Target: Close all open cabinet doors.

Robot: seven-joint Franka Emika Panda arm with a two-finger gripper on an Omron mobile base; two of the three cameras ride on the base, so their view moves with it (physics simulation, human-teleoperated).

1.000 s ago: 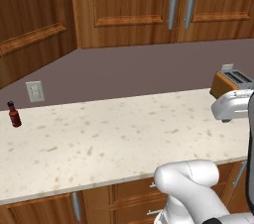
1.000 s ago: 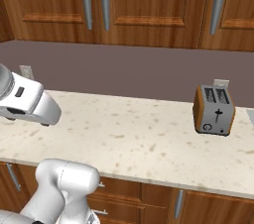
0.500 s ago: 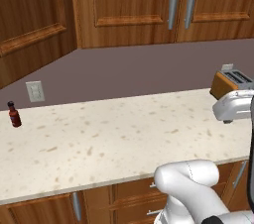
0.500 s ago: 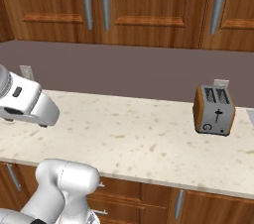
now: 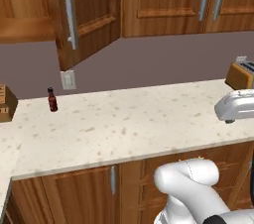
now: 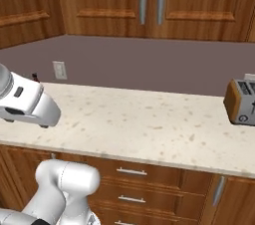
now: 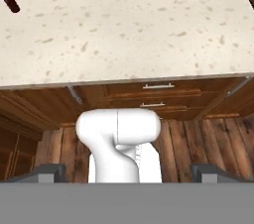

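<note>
One tall reddish-brown wooden cabinet door with a long silver bar handle [image 5: 82,17] hangs ajar above the speckled cream desk [image 5: 129,119], over a small dark bottle [image 5: 51,99]. My pincer [image 7: 129,173] is spread, grasping nothing; I judge pushing flat on the panel's free edge closes it best.

The open cabinet door [image 5: 89,15] is cut off by the top edge of the left base view, so its upper part cannot be seen. The closed cabinet doors [image 6: 149,0] run out of the top of the right base view too. The toaster [image 5: 241,75] is clipped by the right edge of the left base view. A wooden block [image 5: 6,103] at the left edge is only partly shown; what it is cannot be told. The small dark bottle [image 5: 51,99] is too small to read its label.
</note>
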